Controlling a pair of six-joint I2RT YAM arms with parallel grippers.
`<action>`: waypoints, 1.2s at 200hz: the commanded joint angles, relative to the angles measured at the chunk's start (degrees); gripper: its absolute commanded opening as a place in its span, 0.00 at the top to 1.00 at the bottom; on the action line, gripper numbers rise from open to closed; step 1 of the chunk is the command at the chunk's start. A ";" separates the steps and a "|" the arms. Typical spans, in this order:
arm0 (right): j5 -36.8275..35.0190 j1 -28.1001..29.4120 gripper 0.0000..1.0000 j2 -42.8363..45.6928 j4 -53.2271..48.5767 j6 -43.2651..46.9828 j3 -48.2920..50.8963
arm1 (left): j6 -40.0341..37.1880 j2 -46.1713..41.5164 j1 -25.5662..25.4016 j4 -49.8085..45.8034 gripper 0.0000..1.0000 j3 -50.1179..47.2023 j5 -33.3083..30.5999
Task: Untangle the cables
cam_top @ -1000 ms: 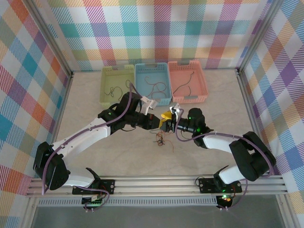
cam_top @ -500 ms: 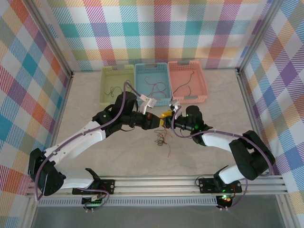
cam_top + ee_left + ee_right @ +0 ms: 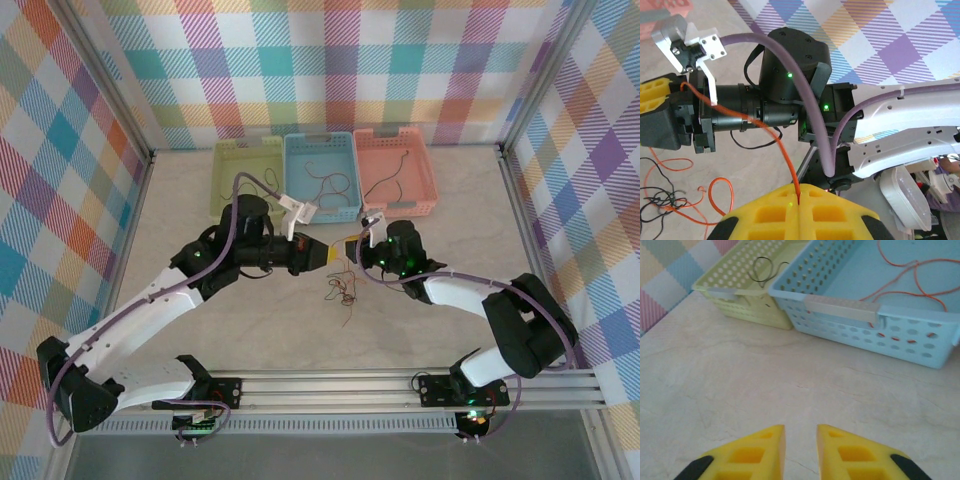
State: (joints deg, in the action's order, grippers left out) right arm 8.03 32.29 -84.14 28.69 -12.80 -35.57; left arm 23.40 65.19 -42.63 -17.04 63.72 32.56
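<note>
The cables (image 3: 340,290) lie as a small tangle of orange and black strands on the table between the two arms; in the left wrist view the tangle (image 3: 660,205) sits at the lower left. My left gripper (image 3: 327,256) is shut on an orange cable (image 3: 785,155), pinched at the seam of its yellow fingers (image 3: 799,187). This strand rises to the right gripper's (image 3: 649,97) black body. My right gripper (image 3: 351,245) faces the left one tip to tip. Its jaws (image 3: 800,429) stand a narrow gap apart with only bare table between them.
Three baskets stand in a row at the back: green (image 3: 226,150), blue (image 3: 320,139) and pink (image 3: 392,135), each holding loose cables. From the right wrist the green basket (image 3: 725,290) and blue basket (image 3: 840,307) are just ahead.
My right gripper's jaws have narrowed and it has edged down. My left arm has risen, still pinching the orange cable. The tangle shifted slightly.
</note>
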 commanded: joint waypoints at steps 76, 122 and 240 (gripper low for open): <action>-11.94 -2.10 0.79 -1.82 -8.98 -3.74 -3.02 | -1.00 -4.09 -0.59 -5.39 1.00 8.86 -7.55; -13.16 -2.85 0.79 -1.48 -9.55 -5.08 -2.68 | -1.90 -5.46 -0.55 -7.30 1.00 10.25 -10.39; -18.98 -9.98 0.74 -1.82 -16.27 -18.01 -1.44 | -4.31 -8.88 0.21 -13.14 1.00 12.89 -26.33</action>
State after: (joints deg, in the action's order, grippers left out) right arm -8.58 23.68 -85.49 15.27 -25.87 -36.99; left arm 20.95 57.93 -42.63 -28.62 74.30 11.70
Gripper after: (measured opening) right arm 0.237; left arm 0.057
